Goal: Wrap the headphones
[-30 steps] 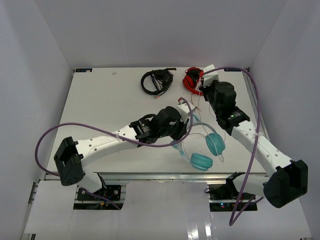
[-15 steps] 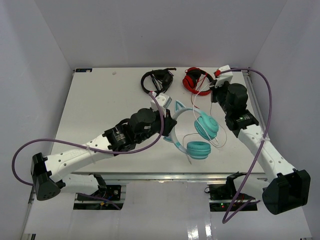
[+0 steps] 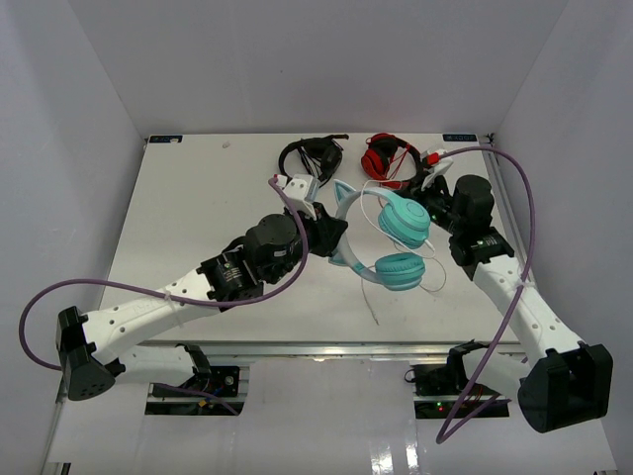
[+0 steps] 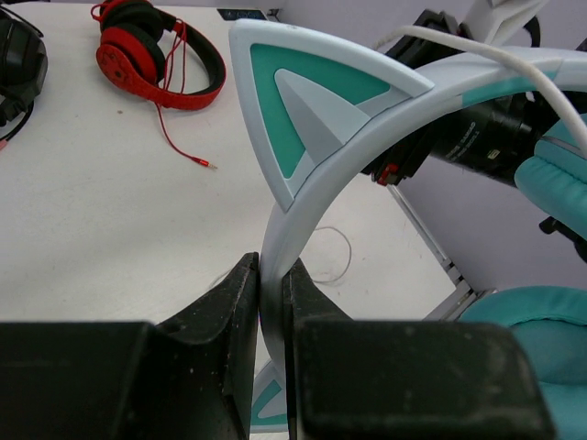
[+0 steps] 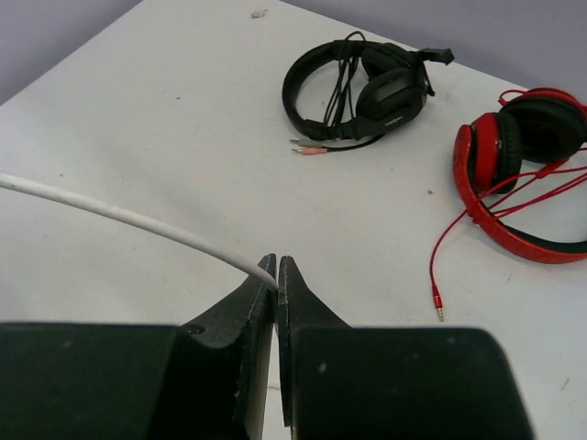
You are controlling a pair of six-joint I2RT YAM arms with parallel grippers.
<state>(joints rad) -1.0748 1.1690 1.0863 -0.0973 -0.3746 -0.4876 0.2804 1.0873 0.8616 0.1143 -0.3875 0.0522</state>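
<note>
1. Left end effector (image 4: 272, 275): clamped on the headband (image 4: 307, 174) of the headphones (image 3: 391, 247), just under a cat-ear point.
2. Headphones: right of the counter (image 3: 188, 208) centre, toward the right edge. Band-to-cups axis points right, away from the left end effector. Cannot tell if the lower cup touches the counter.
3. Cable (image 5: 119, 215): pinched in the closed right end effector (image 5: 276, 273). Slack trails toward the near edge.
4. Key relation: the cups sit between both end effectors, with the right one nearer. Winding is probably its job while the left anchors.
5. Red headphones (image 3: 388, 158) sit at the far edge beside the right arm, a possible snag.
</note>
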